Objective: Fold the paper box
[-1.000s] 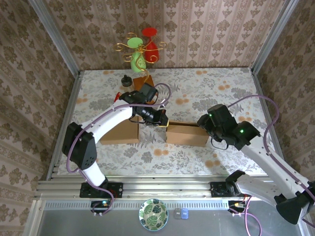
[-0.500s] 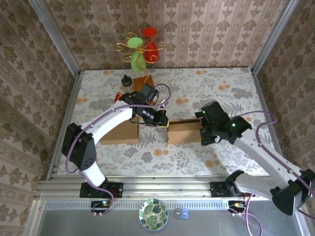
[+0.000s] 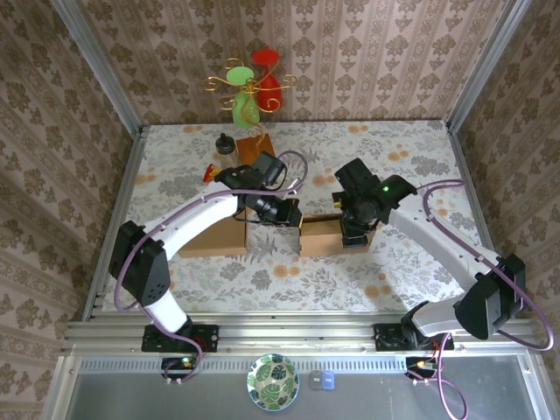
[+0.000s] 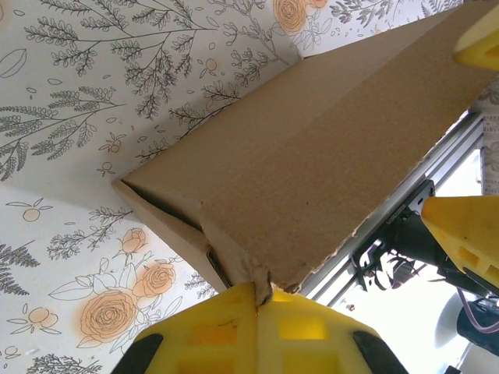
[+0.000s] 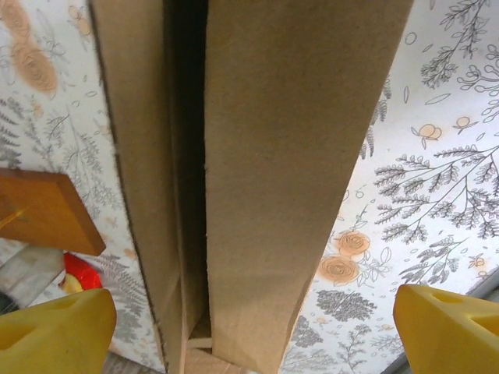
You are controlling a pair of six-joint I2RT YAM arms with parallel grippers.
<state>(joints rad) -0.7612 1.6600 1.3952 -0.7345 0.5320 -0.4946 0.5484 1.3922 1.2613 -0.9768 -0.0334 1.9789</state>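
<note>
One end effector (image 5: 251,327), right, moved astride box (image 5: 296,156)

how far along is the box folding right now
Partly done: the paper box has a long panel folded over, but a gap shows open beside it. Under way: the left hand pinches a corner flap; the right hand straddles the box, open. Left: closing it.

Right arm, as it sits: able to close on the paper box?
Probably yes. The right gripper is open, with a finger on either side of the paper box and nothing between. The left gripper pinches a corner at the other end, clear of it.
</note>
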